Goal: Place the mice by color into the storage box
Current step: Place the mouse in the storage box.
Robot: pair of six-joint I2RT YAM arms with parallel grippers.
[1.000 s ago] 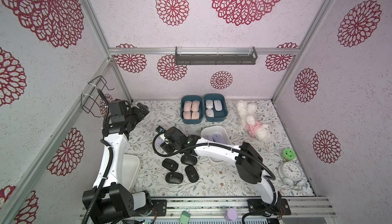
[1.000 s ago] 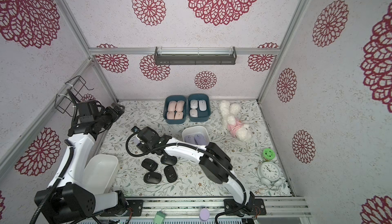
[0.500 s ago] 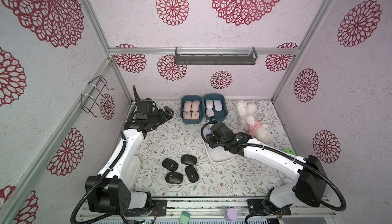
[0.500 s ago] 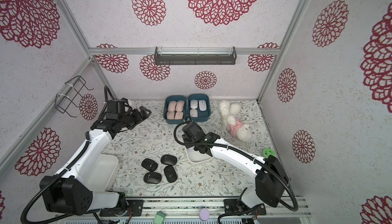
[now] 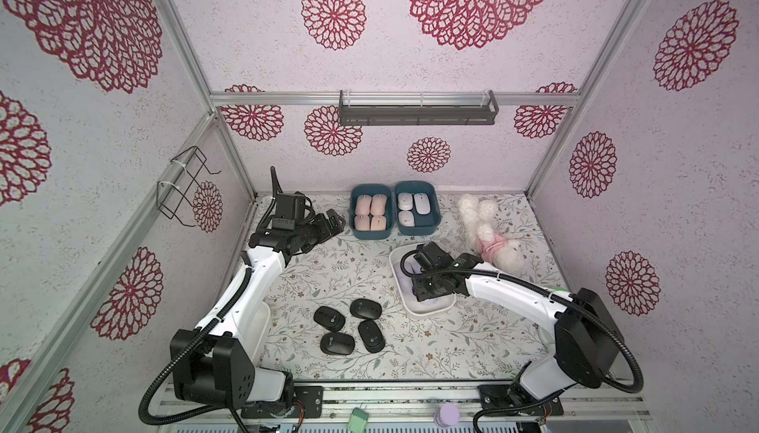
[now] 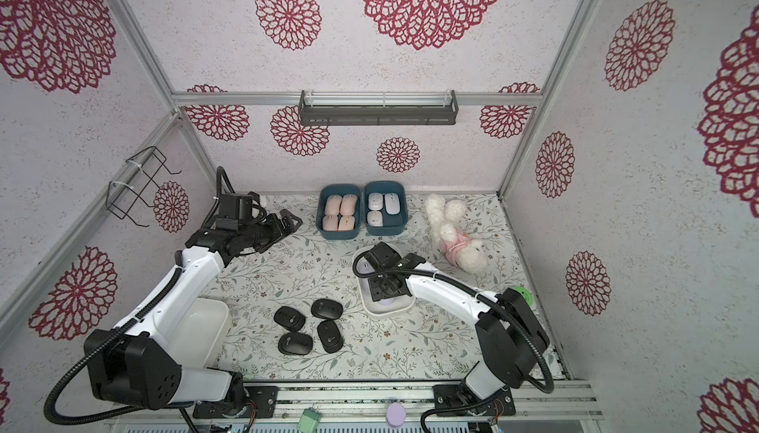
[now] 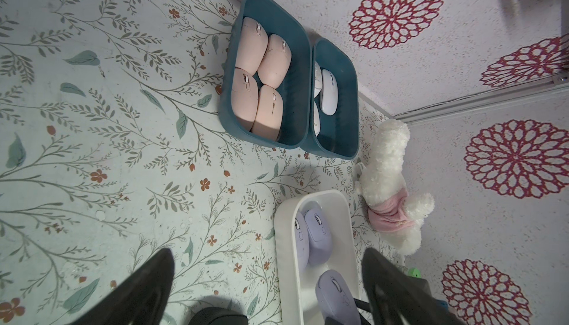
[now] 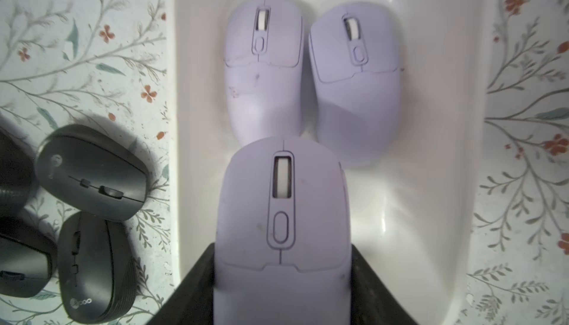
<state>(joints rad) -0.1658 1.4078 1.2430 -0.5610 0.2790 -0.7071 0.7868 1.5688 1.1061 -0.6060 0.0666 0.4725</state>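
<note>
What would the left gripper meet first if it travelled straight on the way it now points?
From the left gripper, most likely the near wall of the teal box holding the pink mice; whether it clears the rim is unclear.

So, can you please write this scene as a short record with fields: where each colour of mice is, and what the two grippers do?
pink mice: four, in a teal box
white mice: three, in the second teal box beside it
lilac mice: two lying in the tray
third lilac mouse: between the right gripper's jaws, over the tray
black mice: four, loose on the table
right gripper: shut on the third lilac mouse
left gripper: open, empty, above the table
plush toy: on the table, near the second teal box
</note>
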